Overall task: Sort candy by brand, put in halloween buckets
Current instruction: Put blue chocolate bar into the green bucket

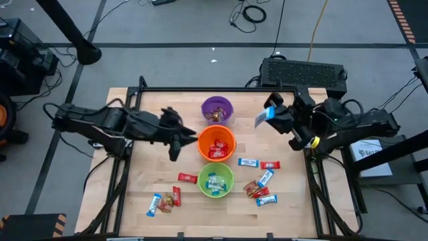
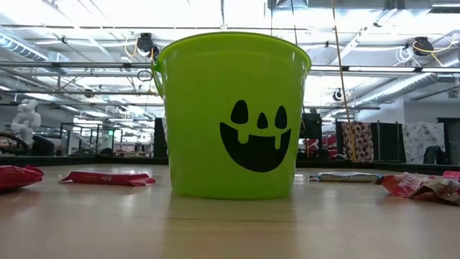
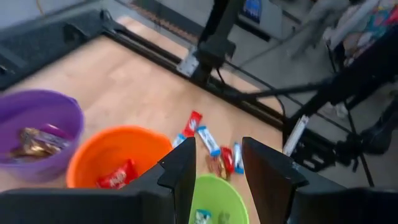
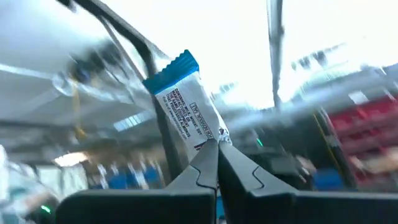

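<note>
Holding a small blue-and-white wrapped mini bar [image 4: 186,104] pinched by one end between its closed fingertips, the right gripper [image 1: 271,112] sits raised at the upper right of the high view, well apart from the three small round plastic buckets lined down the centre: the purple bucket [image 1: 217,108] at the top, the orange bucket [image 1: 217,143] in the middle, the light green bucket [image 1: 215,179] lowest. The left gripper [image 1: 189,138] reaches in from the left, just beside the orange bucket's rim, its fingers [image 3: 181,172] standing partly apart with nothing between them. The bar is caught only by a thin edge of wrapper, so, as I judge it, a quick swing could let it twist or slip out before it is over a bucket; blue-and-white wrappers already lie in the green bucket, and a release off that rim would bounce the bar onto the table. The two arms may also crowd each other over the row if both move in together. Loose candy [image 1: 261,181] in red and blue wrappers lies scattered at lower right, and more at lower left. The pale wooden table [image 1: 154,181] is framed by dark rails on a grey floor with cables; the low view shows a bright workshop ceiling with lights and ducting behind the green bucket's black grinning face.
</note>
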Motion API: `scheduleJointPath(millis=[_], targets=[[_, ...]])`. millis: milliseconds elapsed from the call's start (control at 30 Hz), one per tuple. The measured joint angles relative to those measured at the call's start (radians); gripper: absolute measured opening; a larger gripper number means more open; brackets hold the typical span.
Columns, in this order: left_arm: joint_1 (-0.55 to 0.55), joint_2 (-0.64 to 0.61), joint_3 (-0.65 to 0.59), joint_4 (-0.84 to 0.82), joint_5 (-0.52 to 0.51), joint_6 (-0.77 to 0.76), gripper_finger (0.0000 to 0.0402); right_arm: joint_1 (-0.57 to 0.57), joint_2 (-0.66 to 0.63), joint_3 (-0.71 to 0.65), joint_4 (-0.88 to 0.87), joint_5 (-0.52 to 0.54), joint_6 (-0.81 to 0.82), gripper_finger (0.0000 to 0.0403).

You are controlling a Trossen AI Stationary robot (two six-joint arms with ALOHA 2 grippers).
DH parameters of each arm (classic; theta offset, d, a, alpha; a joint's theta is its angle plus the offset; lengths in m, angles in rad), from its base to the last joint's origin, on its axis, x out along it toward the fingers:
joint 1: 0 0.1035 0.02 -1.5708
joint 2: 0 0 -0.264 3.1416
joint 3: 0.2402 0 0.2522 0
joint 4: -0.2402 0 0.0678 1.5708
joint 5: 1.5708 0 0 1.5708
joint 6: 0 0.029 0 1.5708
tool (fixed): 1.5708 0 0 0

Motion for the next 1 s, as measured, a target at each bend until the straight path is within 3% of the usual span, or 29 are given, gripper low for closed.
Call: scheduleJointPath(millis=[100, 233, 400, 667, 767, 1000], targets=[[0.0, -0.021, 0.0, -0.024, -0.033, 0.0, 0.0136, -0.015, 0.044, -0.067, 0.251, -0.026, 0.039, 0.0], [0.0, -0.026, 0.0, -0.044, -0.037, -0.005, 0.0136, -0.016, 0.105, -0.119, 0.446, -0.04, 0.086, 0.0], [0.0, -0.018, 0.0, -0.047, -0.029, -0.011, 0.0136, -0.015, 0.166, -0.125, 0.541, -0.091, 0.146, 0.0], [-0.013, -0.016, 0.0, -0.047, -0.026, -0.034, 0.0136, -0.015, 0.181, -0.125, 0.566, -0.075, 0.178, 0.0], [-0.02, -0.015, 0.0, -0.046, -0.023, -0.035, 0.0136, -0.014, 0.158, -0.125, 0.519, 0.061, 0.2, 0.0], [-0.033, -0.015, 0.0, -0.046, -0.029, -0.06, 0.0136, 0.027, 0.076, -0.058, 0.268, 0.582, 0.229, 0.0]])
